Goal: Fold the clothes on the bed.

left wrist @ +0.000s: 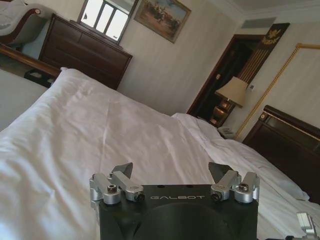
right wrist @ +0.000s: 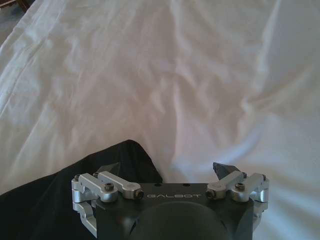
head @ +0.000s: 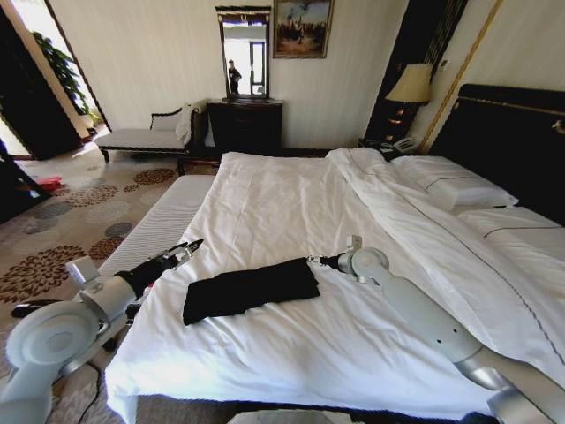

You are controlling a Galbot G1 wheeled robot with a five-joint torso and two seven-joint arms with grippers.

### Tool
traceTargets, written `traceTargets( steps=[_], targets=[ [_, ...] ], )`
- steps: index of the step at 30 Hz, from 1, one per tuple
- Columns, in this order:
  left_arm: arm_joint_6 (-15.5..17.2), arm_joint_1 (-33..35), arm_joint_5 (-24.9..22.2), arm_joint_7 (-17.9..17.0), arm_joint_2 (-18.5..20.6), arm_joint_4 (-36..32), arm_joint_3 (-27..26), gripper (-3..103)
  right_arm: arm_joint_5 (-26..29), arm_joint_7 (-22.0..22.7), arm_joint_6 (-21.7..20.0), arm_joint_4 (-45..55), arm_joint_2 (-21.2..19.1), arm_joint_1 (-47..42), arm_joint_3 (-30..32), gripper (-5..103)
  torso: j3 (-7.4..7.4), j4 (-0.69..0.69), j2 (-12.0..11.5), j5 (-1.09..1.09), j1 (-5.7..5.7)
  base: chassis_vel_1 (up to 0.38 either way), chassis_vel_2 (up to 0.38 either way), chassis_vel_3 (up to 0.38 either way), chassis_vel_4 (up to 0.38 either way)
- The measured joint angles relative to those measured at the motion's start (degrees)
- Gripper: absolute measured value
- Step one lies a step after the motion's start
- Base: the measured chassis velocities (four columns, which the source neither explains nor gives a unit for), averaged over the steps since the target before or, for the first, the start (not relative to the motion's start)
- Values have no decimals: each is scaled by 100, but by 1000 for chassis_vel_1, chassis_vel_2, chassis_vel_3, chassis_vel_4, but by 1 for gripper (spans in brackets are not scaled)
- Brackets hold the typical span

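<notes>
The clothes (head: 252,289) are a black shirt lying as a long folded strip on the white bed (head: 291,212), near its front edge. My right gripper (head: 314,260) hovers open at the strip's right end. In the right wrist view the black cloth (right wrist: 55,200) lies under and beside one side of the open right gripper (right wrist: 167,169), with nothing between the fingers. My left gripper (head: 191,250) hangs open above the bed's left edge, a little up and left of the shirt. The left wrist view has the open left gripper (left wrist: 171,170) pointing across the bare white sheet (left wrist: 100,130).
A grey upholstered bench (head: 163,221) runs along the bed's left side. White pillows (head: 455,187) and a dark headboard (head: 512,141) are on the right. A dark dresser (head: 245,125), a chaise (head: 146,138) and a lamp (head: 411,85) stand by the far wall.
</notes>
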Motion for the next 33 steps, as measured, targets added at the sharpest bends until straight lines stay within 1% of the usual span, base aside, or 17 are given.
traceTargets(
  steps=[1, 3, 5, 7, 9, 13, 14, 17, 19, 22, 23, 25, 27, 31, 32, 33],
  targets=[
    [0, -27, -6, -37, -42, 0, 1, 88, -13, -11, -13, -47, 15, -21, 6, 100, 0, 0, 0, -1, 0, 0, 0, 0, 0],
    [0, -138, -56, -177, -133, 15, -45, 98, 45, -77, -100, -171, 80, -108, 90, 100, 0, 0, 0, 0, 0, 0, 0, 0, 0],
    [0, -158, -68, -215, -137, 29, -55, 99, 91, -97, -130, -194, 100, -131, 123, 100, 0, -1, 0, 0, 0, 0, 0, 0, 0],
    [9, -186, -89, -300, -110, 84, -89, 100, 186, -236, -172, -244, 144, -238, 258, 100, 0, -2, 0, 0, 1, 0, 0, 0, 0],
    [15, -186, -93, -309, -102, 91, -95, 100, 209, -293, -172, -249, 152, -277, 312, 100, 0, -2, -1, 1, 0, 0, 0, 0, 0],
    [42, -186, -70, -334, -159, 86, -21, 100, 472, -643, -174, -249, 193, -568, 601, 100, 0, -1, 0, 0, 0, 0, 0, 0, 0],
    [42, -186, -70, -334, -159, 86, -21, 100, 472, -643, -174, -249, 193, -568, 601, 100, 0, -1, 0, 0, 0, 0, 0, 0, 0],
    [49, -188, 39, -335, -201, 97, 62, 100, 738, -820, -175, -169, 281, -760, 759, 100, -1, -2, 0, 0, 0, 0, 0, 0, 0],
    [51, -188, 63, -335, -207, 104, 78, 100, 734, -891, -175, -155, 328, -824, 780, 100, 0, -2, 0, -1, 0, 0, 0, 0, 0],
    [62, -140, 119, -339, -205, 99, 80, 100, 516, -1075, -182, -179, 454, -933, 768, 100, 0, -1, 0, -1, 0, 0, 0, 0, 0],
    [62, -140, 119, -339, -205, 99, 80, 100, 516, -1075, -182, -179, 454, -933, 768, 100, 0, -1, 0, -1, 0, 0, 0, 0, 0],
    [65, -90, 142, -339, -191, 76, 47, 100, 140, -1351, -183, -263, 551, -954, 744, 100, -1, -1, 0, 0, -1, 0, 0, 0, 0],
    [65, -41, 154, -339, -180, 55, -7, 100, -37, -1463, -183, -334, 621, -918, 706, 100, 0, -2, 0, 0, 0, 0, 0, 0, 0],
    [65, 17, 168, -345, -181, 30, -69, 100, -174, -1563, -177, -356, 654, -876, 660, 100, 0, 0, 0, -1, 0, 0, 0, 0, 0],
    [65, 29, 184, -352, -186, 24, -78, 100, -180, -1566, -164, -345, 654, -879, 650, 96, 0, 0, 0, 0, 0, 0, 0, 0, 0],
    [65, 29, 184, -352, -186, 24, -78, 100, -180, -1566, -164, -345, 654, -879, 650, 96, 0, 0, 0, 0, 0, 0, 0, 0, 0]
  ],
)
